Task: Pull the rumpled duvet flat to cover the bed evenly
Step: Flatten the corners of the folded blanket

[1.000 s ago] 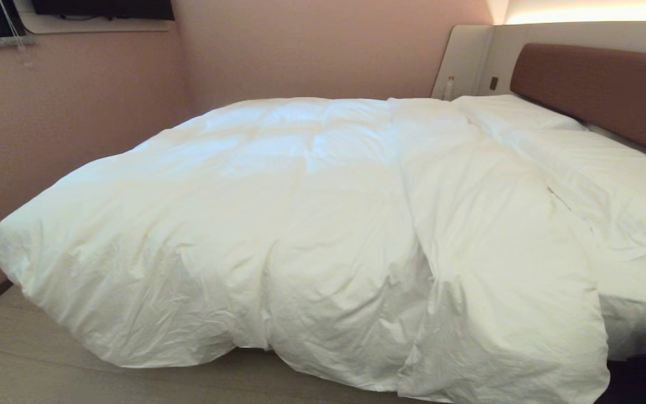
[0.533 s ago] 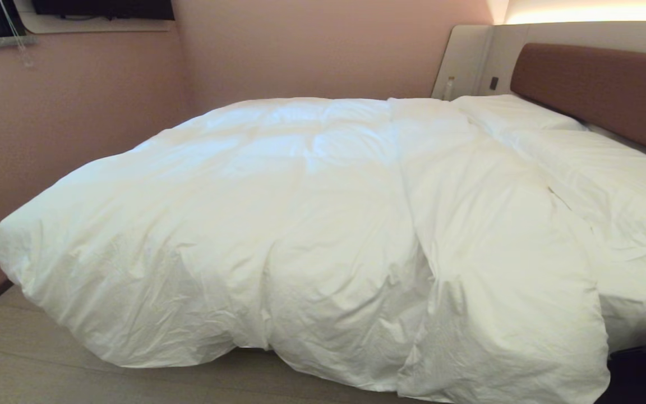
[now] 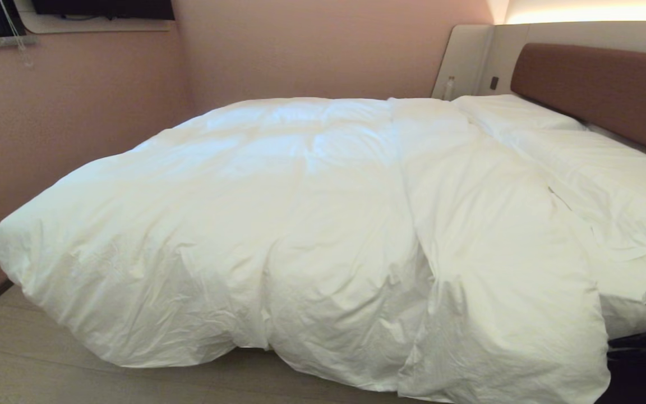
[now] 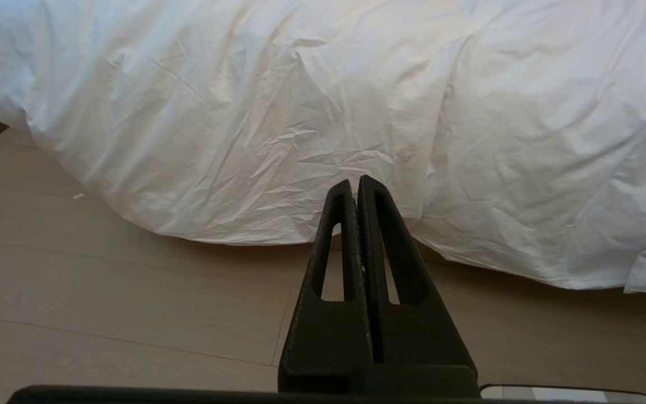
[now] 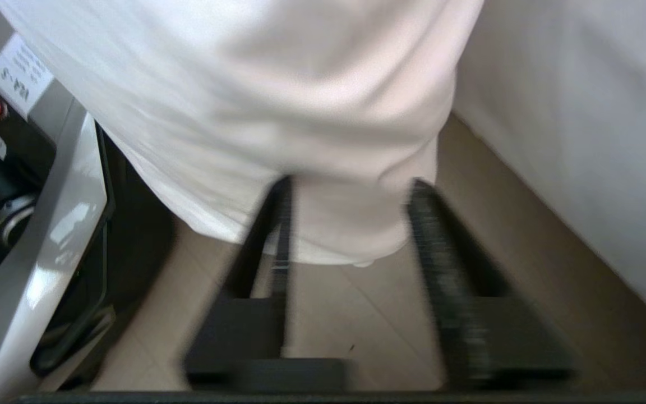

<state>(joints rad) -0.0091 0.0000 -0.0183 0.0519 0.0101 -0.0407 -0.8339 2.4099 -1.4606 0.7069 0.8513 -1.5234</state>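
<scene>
Reaching for a grab: right gripper (image 5: 345, 196), jaws apart, sits at the near right hanging corner of the duvet (image 3: 312, 224), with a fold of cloth between them but not yet pinched. Duvet lies bunched over the bed (image 3: 637, 280), spilling off the near edge. Left gripper (image 4: 355, 188) is parked well above the floor, jaws together; next move, I judge, is to close on that corner and pull.

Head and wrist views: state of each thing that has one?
duvet: rumpled, bunched toward the foot, hanging over the near edge to the floor.
bed: sheet bare by the pillows.
pillows: uncovered, at the headboard.
left pincer: shut, empty, above the floor.
right pincer: open at the duvet's hanging corner.
</scene>
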